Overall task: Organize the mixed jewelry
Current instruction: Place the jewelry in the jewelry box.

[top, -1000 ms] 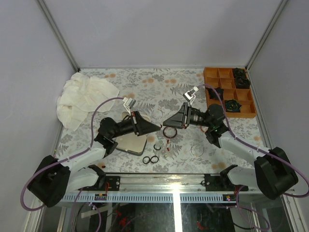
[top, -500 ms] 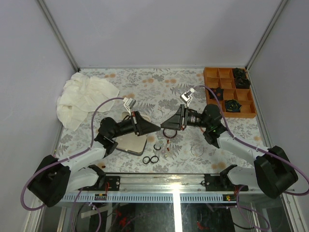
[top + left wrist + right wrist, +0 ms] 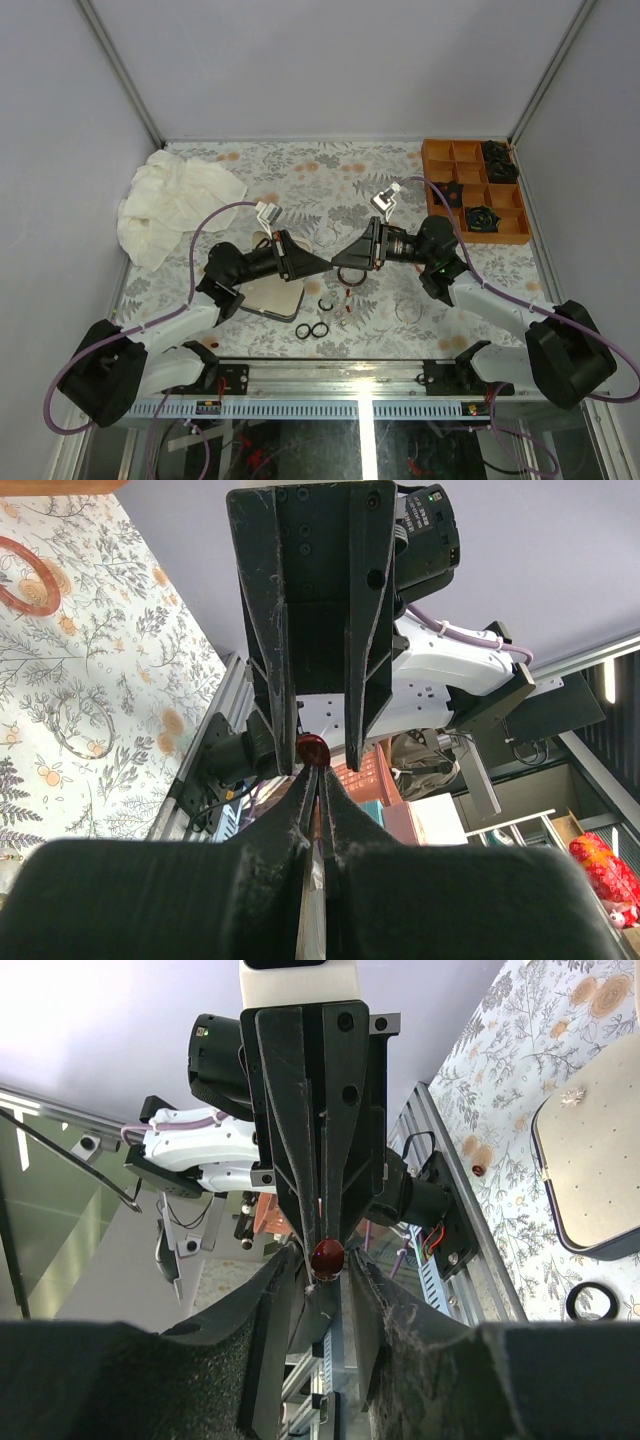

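Left claw (image 3: 313, 785): arm stretched inward over the bench (image 3: 300, 170), tips pinched tight on a small red earring (image 3: 327, 1255) held in the air at mid-bench. Right claw (image 3: 326, 1278): arm mirrored from the opposite side, meeting the left tip to tip, jaws narrow but parted, straddling the earring.

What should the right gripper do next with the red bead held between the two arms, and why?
Probably close the right gripper on the red bead. The left gripper is shut on the bead at its very tips, while the right jaws stand apart on either side of it, not yet pinching, so the left cannot safely let go.
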Controlling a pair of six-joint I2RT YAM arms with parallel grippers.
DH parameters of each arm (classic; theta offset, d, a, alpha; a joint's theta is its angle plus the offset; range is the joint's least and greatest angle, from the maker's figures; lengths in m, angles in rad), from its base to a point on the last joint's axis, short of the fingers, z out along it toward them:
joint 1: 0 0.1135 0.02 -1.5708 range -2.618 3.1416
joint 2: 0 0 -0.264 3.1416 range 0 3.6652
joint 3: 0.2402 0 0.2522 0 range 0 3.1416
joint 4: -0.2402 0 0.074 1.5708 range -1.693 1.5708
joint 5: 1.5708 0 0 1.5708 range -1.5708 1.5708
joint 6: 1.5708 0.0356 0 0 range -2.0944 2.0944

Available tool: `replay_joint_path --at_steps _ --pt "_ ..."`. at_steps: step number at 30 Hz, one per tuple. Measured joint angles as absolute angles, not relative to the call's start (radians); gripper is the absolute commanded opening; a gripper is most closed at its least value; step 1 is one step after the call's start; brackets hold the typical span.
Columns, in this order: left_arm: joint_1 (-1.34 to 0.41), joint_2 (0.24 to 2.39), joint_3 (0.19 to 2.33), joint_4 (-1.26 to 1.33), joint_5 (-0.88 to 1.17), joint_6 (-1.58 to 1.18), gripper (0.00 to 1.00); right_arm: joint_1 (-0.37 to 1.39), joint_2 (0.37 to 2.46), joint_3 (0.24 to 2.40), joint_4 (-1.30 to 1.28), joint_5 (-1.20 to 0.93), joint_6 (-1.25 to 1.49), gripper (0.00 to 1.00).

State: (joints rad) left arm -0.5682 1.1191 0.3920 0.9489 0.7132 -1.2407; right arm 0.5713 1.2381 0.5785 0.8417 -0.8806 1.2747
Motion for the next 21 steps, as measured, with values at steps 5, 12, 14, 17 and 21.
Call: replay_joint_path --at_steps 5,12,14,17,21 --pt "-0.568 1.119 0.392 0.949 0.710 -1.240 0.00 0.572 1.238 0.580 0.842 -0.881 1.275 0.32" --pt "-0.568 1.119 0.392 0.949 0.710 -1.240 0.00 0.576 1.238 0.580 0.842 -0.881 1.272 0.26" --pt "-0.568 1.119 0.392 0.949 0.710 -1.240 0.00 0.576 1.238 0.580 0.841 -0.880 1.271 0.24" --pt "-0.568 1.119 0.392 0.949 0.710 -1.240 0.00 0.576 1.238 0.580 0.839 -0.880 1.270 0.23" --pt "-0.568 1.119 0.392 0.949 0.710 -1.240 0.00 0.576 1.238 0.580 0.838 -0.880 1.270 0.23"
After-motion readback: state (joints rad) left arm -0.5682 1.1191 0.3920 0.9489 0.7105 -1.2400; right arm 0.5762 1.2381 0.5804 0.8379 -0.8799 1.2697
